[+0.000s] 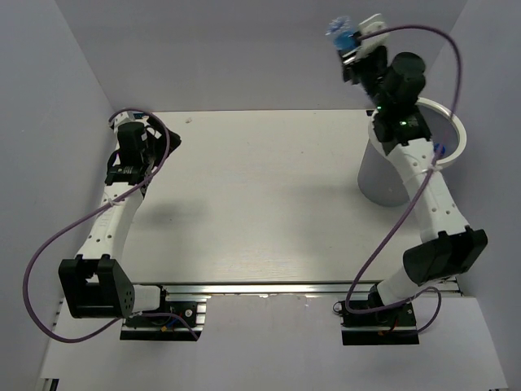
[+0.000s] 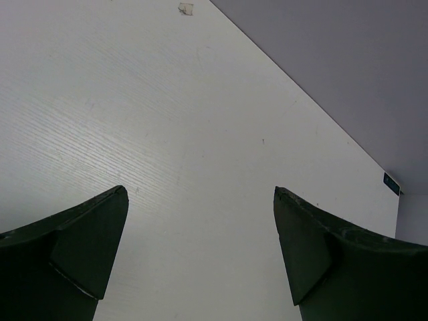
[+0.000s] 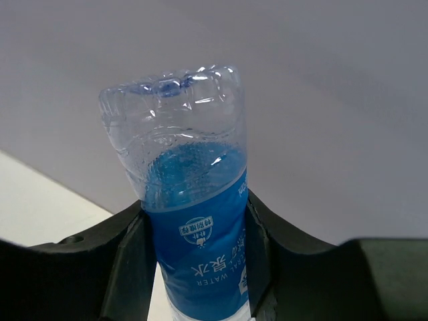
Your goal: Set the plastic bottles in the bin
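My right gripper [image 1: 355, 47] is raised high at the back right, shut on a clear plastic bottle [image 1: 341, 32] with a blue label. In the right wrist view the bottle [image 3: 194, 200] is pinched at its label between both fingers [image 3: 127, 261], and its clear ribbed end sticks out past them. The bin [image 1: 380, 175], a grey-white cylinder with a thick white rim, stands just below and to the right of that gripper. Something blue [image 1: 440, 149] shows inside its rim. My left gripper [image 2: 199, 194] hangs open over bare table at the far left [image 1: 167, 140], with nothing between its fingers.
Purple-grey walls close the table in at the back and both sides. A small scrap [image 1: 189, 120] lies near the table's back edge, also seen in the left wrist view as a scrap [image 2: 185, 8]. A cable loops from the right arm above the bin.
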{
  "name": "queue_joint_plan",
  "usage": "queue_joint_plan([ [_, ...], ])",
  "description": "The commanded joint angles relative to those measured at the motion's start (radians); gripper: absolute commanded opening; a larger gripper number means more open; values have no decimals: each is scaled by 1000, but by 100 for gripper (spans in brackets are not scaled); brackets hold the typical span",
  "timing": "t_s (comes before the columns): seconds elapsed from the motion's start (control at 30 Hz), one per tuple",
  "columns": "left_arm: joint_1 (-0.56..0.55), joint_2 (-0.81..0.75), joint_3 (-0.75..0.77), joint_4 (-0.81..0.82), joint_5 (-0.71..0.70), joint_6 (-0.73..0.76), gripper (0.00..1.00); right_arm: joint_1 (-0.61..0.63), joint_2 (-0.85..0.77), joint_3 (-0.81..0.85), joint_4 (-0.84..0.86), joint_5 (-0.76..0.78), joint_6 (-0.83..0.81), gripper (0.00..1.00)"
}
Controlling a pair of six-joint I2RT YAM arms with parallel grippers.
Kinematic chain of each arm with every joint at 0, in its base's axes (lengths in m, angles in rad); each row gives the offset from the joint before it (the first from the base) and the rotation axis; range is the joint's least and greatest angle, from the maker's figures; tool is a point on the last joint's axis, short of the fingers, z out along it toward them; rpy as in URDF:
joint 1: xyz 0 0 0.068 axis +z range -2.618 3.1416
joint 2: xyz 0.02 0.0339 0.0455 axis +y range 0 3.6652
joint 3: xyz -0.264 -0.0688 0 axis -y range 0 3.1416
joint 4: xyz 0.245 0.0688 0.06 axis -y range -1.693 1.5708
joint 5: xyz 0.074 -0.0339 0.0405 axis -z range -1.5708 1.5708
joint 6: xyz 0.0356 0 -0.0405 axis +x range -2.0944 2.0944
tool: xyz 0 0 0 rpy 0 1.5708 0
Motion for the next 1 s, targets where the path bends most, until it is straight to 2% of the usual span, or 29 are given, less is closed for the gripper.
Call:
queue_joint_plan([
  [0.0, 5, -30, -6, 16, 29, -2, 98, -163, -49, -33, -54, 127, 218, 19],
  [0.23, 5, -20, 8, 22, 35, 11, 98, -351, -227, -369, -5, 148, 322, 33],
  [0.27, 5, -17, 10, 22, 37, 11, 98, -363, -241, -399, -5, 178, 339, 50],
  [0.3, 5, -14, 17, 16, 39, 12, 98, -381, -259, -443, -6, 194, 365, 75],
  [0.33, 5, -8, 23, 10, 39, 17, 98, -388, -264, -455, -8, 206, 370, 89],
  [0.53, 5, 5, 56, 9, 43, 32, 98, -391, -316, -413, -49, 208, 416, 89],
  [0.7, 5, 6, 66, 5, 46, 46, 98, -389, -385, -384, -90, 101, 416, 89],
  [0.87, 5, -7, 80, -1, 37, 54, 98, -388, -402, -290, -310, -59, 466, 89],
  [0.9, 5, -12, 77, 1, 32, 54, 98, -383, -411, -304, -315, -155, 480, 89],
  [0.97, 5, -26, 57, 10, 14, 52, 98, -368, -455, -362, -290, -208, 499, 89],
])
